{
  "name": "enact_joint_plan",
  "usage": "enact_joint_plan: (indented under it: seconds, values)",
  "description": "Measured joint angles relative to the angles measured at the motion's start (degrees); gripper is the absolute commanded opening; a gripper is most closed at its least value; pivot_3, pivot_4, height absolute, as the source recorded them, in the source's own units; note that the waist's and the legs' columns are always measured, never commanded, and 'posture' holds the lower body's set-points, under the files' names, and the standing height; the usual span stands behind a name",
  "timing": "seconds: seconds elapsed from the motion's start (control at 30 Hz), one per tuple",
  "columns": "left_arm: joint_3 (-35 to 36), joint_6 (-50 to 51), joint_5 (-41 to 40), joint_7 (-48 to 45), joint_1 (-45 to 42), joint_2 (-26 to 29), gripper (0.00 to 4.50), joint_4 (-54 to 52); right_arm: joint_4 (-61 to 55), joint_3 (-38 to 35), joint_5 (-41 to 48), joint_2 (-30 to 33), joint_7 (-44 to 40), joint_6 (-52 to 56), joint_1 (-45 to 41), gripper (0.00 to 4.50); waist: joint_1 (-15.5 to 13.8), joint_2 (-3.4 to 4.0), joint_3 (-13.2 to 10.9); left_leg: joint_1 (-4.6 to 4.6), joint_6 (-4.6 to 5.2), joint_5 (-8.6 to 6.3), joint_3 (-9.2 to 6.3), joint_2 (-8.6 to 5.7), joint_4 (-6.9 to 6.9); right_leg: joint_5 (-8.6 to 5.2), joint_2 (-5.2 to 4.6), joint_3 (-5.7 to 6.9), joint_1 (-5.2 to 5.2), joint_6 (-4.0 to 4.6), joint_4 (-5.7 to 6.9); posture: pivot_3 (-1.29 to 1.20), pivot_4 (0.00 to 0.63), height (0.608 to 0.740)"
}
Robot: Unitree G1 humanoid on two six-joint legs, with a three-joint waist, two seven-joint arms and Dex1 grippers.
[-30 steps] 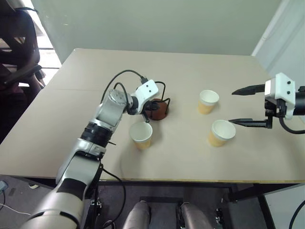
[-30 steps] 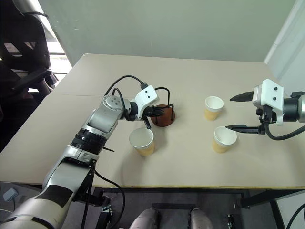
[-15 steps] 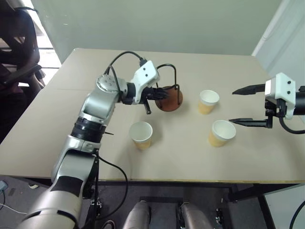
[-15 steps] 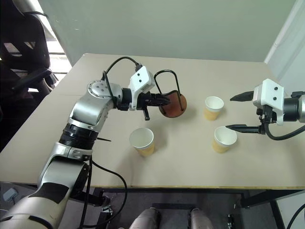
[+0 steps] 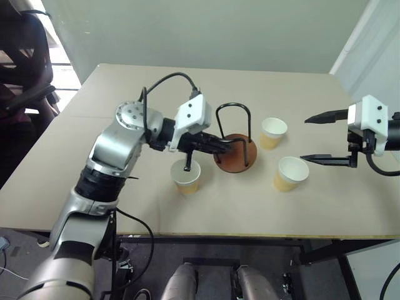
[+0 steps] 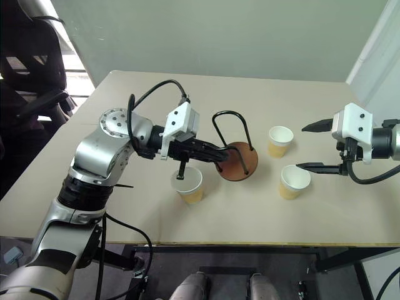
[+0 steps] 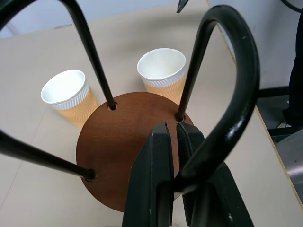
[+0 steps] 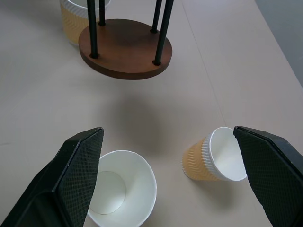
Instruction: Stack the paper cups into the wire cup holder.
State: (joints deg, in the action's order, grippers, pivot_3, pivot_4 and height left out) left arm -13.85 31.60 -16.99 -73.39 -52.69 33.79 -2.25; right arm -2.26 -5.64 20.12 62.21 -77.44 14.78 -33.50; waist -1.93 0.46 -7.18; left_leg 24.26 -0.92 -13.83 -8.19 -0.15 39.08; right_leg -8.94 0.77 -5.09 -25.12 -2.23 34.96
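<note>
Holder (image 5: 235, 160): lifted off surface (image 5: 112, 94), carried nearer cups (image 5: 273, 132), pinched by left hand (image 5: 230, 145). Right hand (image 5: 314, 139): spread, unmoved. Stacking not begun.

You have the wire cup holder (image 5: 234, 152) lifted off the tabletop (image 5: 112, 94) and tilted, its round reddish-brown wooden base facing partly toward you and its black wire loops leaning away. The left end effector (image 7: 173, 142) is pinched onto one loop. Three pale yellow-tan paper cups, white inside, stand upright: one (image 5: 185, 176) just under the left arm, one (image 5: 273, 132) beyond the holder, one (image 5: 290, 174) nearer the edge.
</note>
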Motion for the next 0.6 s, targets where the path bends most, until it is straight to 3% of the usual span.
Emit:
enact_joint_plan:
  seconds: [0.6]
  values:
    - [-6.2,23.3,-4.2,11.5,6.6,-1.1,0.02,-17.3,0.5,-0.3,-0.1,0.1,0.4,-0.6,-0.6,4.50,0.1,0.00,0.0,-0.06,0.02,0.02,0.08,-0.01,-0.01,0.02,0.00,-0.06,0.03,-0.01,0.00,0.00,0.150,0.740]
